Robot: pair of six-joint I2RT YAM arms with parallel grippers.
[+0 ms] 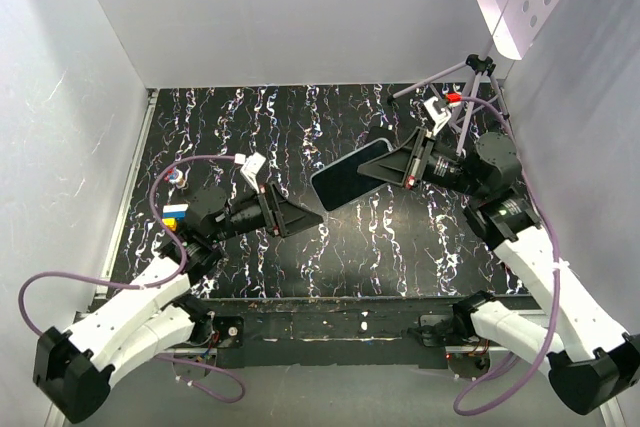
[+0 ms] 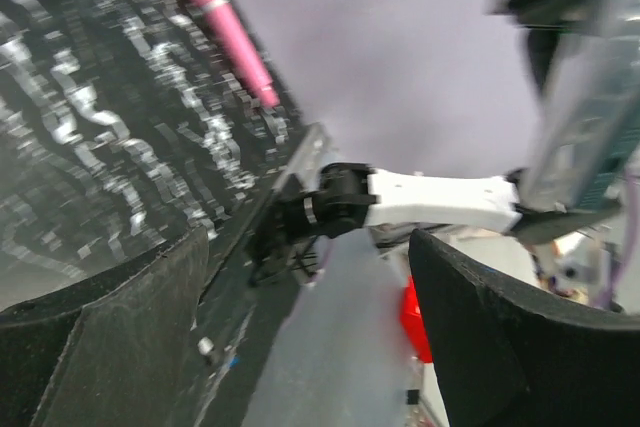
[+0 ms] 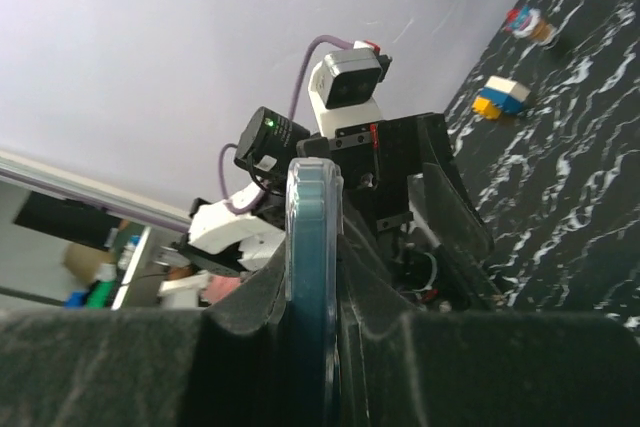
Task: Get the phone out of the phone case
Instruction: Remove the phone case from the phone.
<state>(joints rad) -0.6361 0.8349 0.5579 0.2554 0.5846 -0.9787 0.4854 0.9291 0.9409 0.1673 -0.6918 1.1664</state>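
Black marbled tabletop [image 1: 300, 117]; right end effector [image 1: 390, 167] tight on phone [image 1: 345, 185], left end effector [image 1: 305, 219] spread.

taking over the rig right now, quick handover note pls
Right gripper: shut on the phone, which it holds edge-on between the two arms.
Left gripper: open and empty, tips just short of the phone's near end.
Case: none seen lying apart, so it is probably on the phone.
Done: phone picked up.
Left: grip the case with the left gripper, then pull phone and case apart.
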